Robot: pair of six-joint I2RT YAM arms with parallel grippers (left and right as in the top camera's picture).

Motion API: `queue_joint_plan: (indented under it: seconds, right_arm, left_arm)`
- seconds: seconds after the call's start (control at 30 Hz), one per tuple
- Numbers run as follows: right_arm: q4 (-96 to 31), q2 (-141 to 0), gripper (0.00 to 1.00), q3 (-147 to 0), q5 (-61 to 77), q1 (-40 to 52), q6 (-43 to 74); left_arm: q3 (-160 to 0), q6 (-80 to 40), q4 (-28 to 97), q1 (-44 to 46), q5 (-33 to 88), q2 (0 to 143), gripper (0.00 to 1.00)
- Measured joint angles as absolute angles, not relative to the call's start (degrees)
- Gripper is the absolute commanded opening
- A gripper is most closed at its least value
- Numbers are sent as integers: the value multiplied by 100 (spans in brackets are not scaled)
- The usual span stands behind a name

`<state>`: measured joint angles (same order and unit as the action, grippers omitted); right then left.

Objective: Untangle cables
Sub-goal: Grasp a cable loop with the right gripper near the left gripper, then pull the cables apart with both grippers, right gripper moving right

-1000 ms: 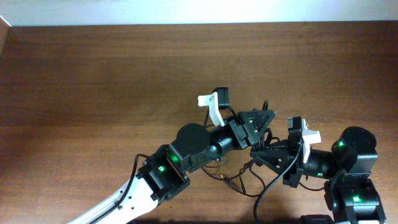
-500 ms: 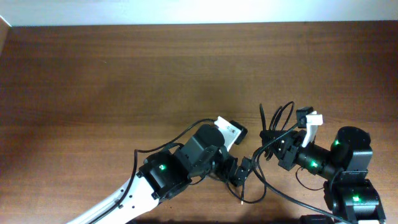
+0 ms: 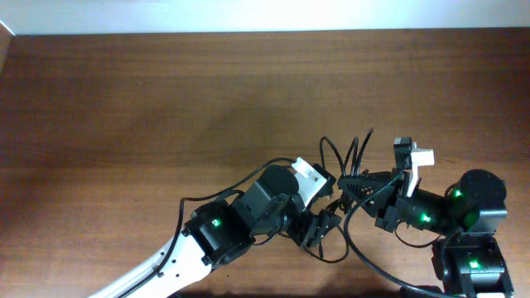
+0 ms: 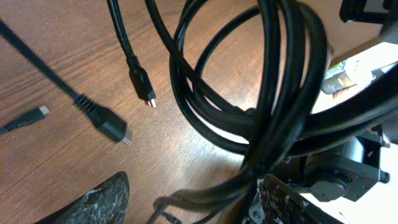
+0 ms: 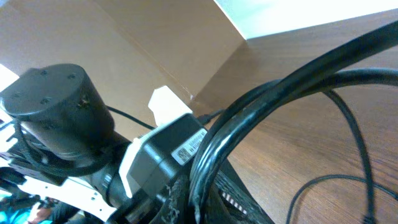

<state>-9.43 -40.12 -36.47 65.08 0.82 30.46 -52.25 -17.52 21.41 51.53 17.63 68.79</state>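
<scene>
Wooden table [image 3: 124, 99]: my right gripper [image 3: 348, 184] is clamped on the cables [image 4: 273, 81], my left gripper [image 4: 189, 194] gapes with strands between

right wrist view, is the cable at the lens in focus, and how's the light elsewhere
Right wrist: the cables at the lens look soft, and the wall top right is blown out. Left wrist: the flat plug on the table is fairly sharp, the right edge washed out. Overhead: even light, mild sheen on the table.
</scene>
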Motion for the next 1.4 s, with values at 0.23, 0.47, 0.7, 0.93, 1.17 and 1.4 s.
queue_joint_plan:
  seconds: [0.23, 0.47, 0.7, 0.93, 1.17, 1.4]
  right_arm:
    - [-419, -4012, 4, -3642, 6842, 82, 4248]
    - [-421, -4012, 4, -3642, 6845, 82, 4263]
    - [-2510, -4213, 4, -3684, 4838, 82, 3409]
    - [-3275, -4270, 4, -3686, 3148, 84, 3105]
    - [-3597, -4270, 4, -3686, 2206, 89, 3236]
    - [-3551, -4270, 4, -3686, 2178, 95, 3282]
  left_arm:
    - [-5225, -1734, 1905, 5153, 1804, 7002, 6]
    - [-5225, -1730, 1929, 5159, 1590, 7041, 0]
    - [-5223, -1730, 2703, 5124, 154, 7039, 0]
    - [-5218, -2840, 3498, 3951, -1020, 6466, 0]
    - [-5203, -2917, 3129, 3618, -963, 5819, 0]
    - [-5190, 502, 2519, 3618, -2276, 5819, 0]
